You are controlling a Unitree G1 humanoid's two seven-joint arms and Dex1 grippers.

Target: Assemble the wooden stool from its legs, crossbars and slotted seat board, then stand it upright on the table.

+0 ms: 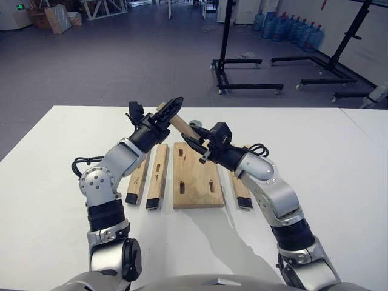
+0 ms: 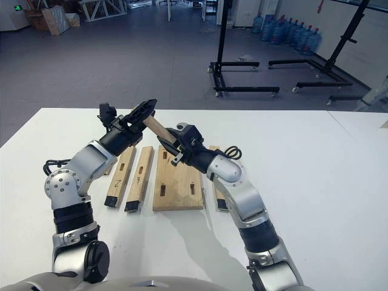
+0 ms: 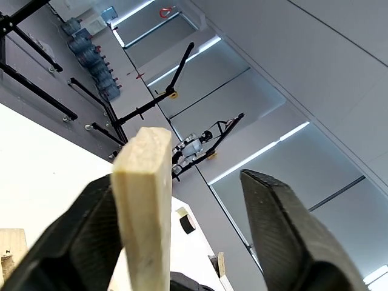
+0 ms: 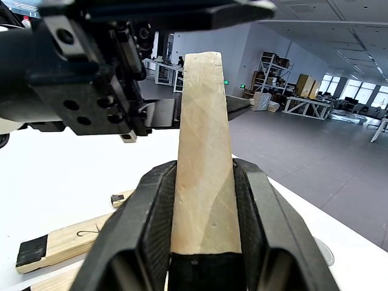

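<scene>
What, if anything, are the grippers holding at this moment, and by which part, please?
The right gripper clamps a wooden bar by one end; the left gripper is open around its other end.

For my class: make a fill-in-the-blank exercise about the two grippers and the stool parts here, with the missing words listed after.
The right gripper is ____ on a wooden piece held above the table.
The left gripper stands ____, one finger on each side of that piece.
The slotted seat board lies ____ on the table.
To the robot's left of the board lie ____ legs.
Missing words: shut, open, flat, two.
</scene>
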